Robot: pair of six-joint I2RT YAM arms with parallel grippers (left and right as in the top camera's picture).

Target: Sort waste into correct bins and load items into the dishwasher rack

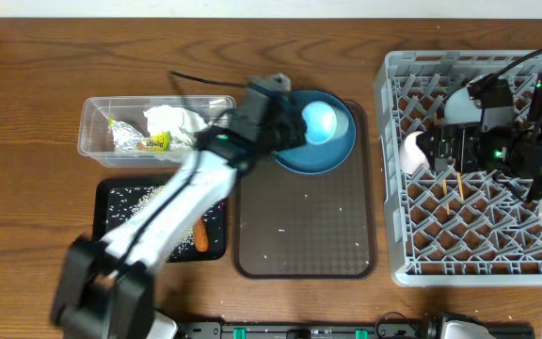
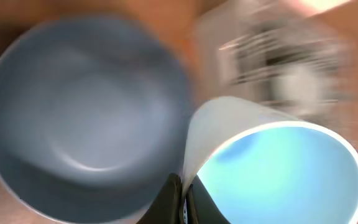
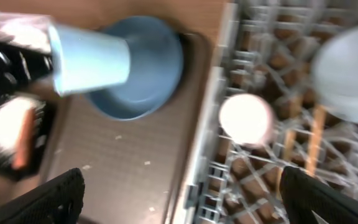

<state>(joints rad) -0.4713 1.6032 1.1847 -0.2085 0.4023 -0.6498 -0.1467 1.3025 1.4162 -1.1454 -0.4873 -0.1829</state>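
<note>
Pinches the wall of the light blue cup (image 2: pixel 272 168) between the clenched fingers of the left gripper (image 2: pixel 183 198), right at the rim, seemingly one finger inside the mouth and one outside. Holds that cup tipped on its side over the blue plate (image 1: pixel 332 155), at the far end of the brown tray (image 1: pixel 309 226); cannot tell whether clear of the plate or touching it.

Looks light, stiff and smooth, probably plastic, so likely to swing or slip in so thin a pinch at the lip. Calls for a slow carry, or a deeper bite further down the wall. Seems unlikely to break if dropped, but apt to roll.

Shows the right gripper (image 3: pixel 182 180) spread wide and empty over the grey rack (image 1: pixel 393 264), near the pink cup (image 3: pixel 246 118) and a chopstick (image 3: pixel 316 140) lying among the pegs. Leaves free cells in the near part of the rack, though with pegs set close together.

Offers a flat wooden table (image 1: pixel 26 94), with a few rice grains (image 1: pixel 306 198) scattered on the brown tray. Places the clear tub (image 1: pixel 92 141) and the black tray (image 1: pixel 106 202) on the left, well apart from the rack.
</note>
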